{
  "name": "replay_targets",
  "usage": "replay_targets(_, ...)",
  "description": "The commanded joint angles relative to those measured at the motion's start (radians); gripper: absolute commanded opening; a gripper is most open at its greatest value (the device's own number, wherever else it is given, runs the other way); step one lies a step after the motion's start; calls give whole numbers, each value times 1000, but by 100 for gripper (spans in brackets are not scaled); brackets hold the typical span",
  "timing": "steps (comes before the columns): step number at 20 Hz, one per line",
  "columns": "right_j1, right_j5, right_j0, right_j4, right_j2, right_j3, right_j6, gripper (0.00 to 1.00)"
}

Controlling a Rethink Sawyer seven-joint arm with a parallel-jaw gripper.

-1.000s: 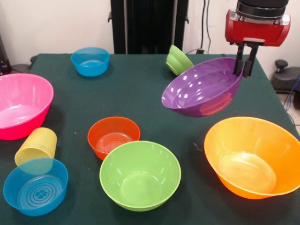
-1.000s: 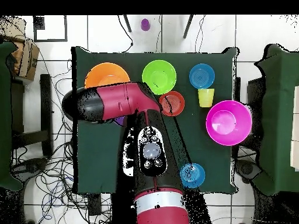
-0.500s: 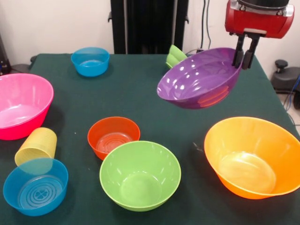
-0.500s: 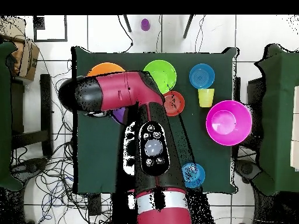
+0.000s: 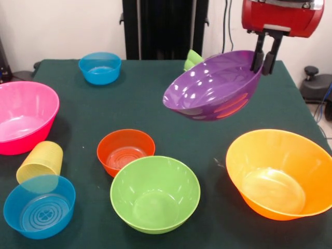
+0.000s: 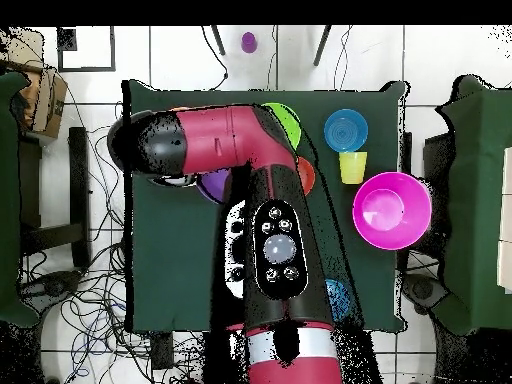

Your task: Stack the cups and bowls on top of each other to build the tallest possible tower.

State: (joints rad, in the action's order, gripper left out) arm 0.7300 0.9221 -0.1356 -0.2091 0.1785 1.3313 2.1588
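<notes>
Aloft, the purple bowl (image 5: 212, 85) hangs tilted, mouth facing ten o'clock, its rim pinched at two o'clock by the fingers (image 5: 262, 54).

**Even room light, glossy glare on the bowls**

The front view is bright and evenly lit from above. Small white highlights dot the inside of the purple bowl (image 5: 212, 85), and broader sheen lies in the bottoms of the orange bowl (image 5: 280, 174) and the green bowl (image 5: 154, 193). Shadows on the dark table (image 5: 155, 111) are soft and faint, the clearest a dim patch right of the pink bowl (image 5: 23, 116). Everything from near edge to far edge looks reasonably sharp. The overhead view is flatter and paler; the floor reads nearly white and the arm (image 6: 235, 150) shows a soft gleam along its red shell.
</notes>
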Motion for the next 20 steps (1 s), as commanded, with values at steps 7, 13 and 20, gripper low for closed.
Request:
replay_targets(7,-66,144,-130,-36,95,-100,-239,0)
replay_targets(13,-90,204,-150,-51,117,-172,-265,0)
replay_targets(20,-114,248,-145,-69,124,-228,-271,0)
